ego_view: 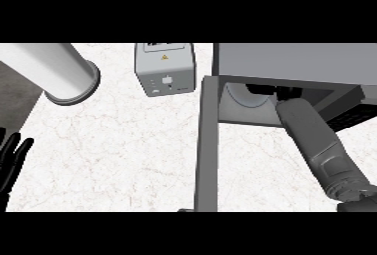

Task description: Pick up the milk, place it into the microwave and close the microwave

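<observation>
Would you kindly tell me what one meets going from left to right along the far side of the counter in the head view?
In order: white cylinder → grey box → open microwave door → microwave, with the right forearm reaching into it.

The counter (110, 164) is white marble threaded with faint reddish veins, evenly lit. Past its left edge runs a strip of dark grey floor (15, 94). A white cylinder (55, 67) sits at the far left corner, and a small grey box (165, 69) stands by the far edge.
</observation>
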Available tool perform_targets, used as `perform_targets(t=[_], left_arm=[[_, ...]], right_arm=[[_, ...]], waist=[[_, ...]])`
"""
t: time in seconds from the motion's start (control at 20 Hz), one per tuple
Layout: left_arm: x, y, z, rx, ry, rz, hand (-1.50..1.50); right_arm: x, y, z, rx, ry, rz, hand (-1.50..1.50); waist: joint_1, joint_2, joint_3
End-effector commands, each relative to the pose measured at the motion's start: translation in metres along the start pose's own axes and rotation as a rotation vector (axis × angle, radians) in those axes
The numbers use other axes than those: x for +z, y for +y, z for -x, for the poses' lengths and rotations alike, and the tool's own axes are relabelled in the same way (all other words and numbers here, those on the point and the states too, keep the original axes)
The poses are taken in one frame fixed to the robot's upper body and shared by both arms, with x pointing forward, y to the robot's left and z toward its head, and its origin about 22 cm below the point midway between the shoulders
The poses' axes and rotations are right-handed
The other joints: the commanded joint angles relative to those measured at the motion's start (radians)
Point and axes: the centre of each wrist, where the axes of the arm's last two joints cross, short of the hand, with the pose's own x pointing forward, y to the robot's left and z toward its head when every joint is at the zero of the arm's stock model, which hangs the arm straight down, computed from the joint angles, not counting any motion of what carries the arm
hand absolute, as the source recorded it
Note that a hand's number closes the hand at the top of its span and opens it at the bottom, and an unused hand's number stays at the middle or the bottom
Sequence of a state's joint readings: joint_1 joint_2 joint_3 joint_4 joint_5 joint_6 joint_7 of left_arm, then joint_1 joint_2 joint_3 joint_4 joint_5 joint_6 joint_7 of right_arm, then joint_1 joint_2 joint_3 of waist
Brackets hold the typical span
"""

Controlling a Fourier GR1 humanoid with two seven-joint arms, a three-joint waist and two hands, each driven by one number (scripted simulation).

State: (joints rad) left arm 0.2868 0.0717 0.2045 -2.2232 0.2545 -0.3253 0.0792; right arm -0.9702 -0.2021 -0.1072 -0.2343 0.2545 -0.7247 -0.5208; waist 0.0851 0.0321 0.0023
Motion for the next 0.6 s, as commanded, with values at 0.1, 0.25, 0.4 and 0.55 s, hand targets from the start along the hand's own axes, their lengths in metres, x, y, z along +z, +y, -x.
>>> perform_targets(t=[0.1, 0.25, 0.4, 0.55], left_arm=[[-0.009, 0.006, -0.001, -0.026, -0.014, -0.003, -1.50], [-0.003, 0.002, 0.003, -0.037, -0.002, 0.019, -1.50], [-0.012, 0.005, 0.005, -0.038, 0.014, 0.021, -1.50], [-0.010, -0.007, -0.005, -0.046, -0.022, 0.041, -1.50]], right_arm=[[-0.004, 0.000, -0.001, 0.067, -0.027, -0.102, -1.50], [-0.001, 0.016, -0.017, 0.079, -0.035, -0.163, -1.50], [-0.009, 0.016, -0.029, 0.020, -0.037, -0.165, -1.50], [-0.001, 0.024, -0.030, 0.022, -0.032, -0.138, -1.50]], waist=[[0.008, 0.008, 0.001], [0.009, 0.002, 0.000], [0.005, 0.006, 0.000], [0.018, 0.008, 0.002]])
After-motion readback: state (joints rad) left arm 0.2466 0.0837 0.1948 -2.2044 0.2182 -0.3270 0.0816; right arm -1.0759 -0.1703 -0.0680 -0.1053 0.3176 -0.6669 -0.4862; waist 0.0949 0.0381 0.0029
